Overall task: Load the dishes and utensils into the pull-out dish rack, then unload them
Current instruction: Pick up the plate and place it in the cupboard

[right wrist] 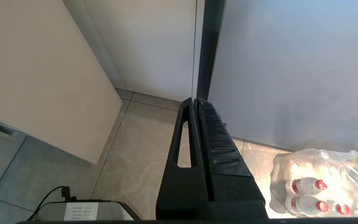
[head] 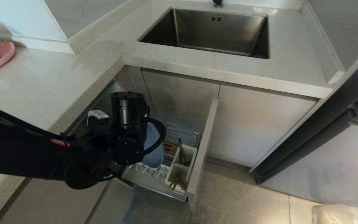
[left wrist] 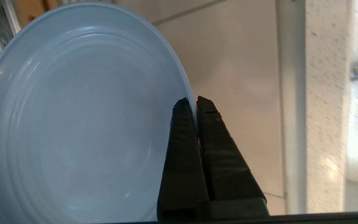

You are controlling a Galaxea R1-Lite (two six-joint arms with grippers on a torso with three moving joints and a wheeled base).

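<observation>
Over the chrome wire dish rack point(head: 182, 137), left gripper point(left wrist: 194, 104) pinches the smooth pale-blue plate point(left wrist: 73, 124) by its thin rim. Right gripper point(right wrist: 196, 102) sits closed, empty, w/ ribbed black fingers.

Matte pale-blue plate point(left wrist: 73, 124); brushed steel sink point(head: 210, 31); speckled stone counter point(head: 57, 84).

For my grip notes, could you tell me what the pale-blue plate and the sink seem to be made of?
The pale-blue plate, pinched at its rim by the left gripper, looks like matte plastic or melamine: thin rim, soft sheen, faint concentric rings; glazed ceramic is possible. The sink looks like brushed stainless steel: grey, dull reflections, sharp folded corners.
</observation>
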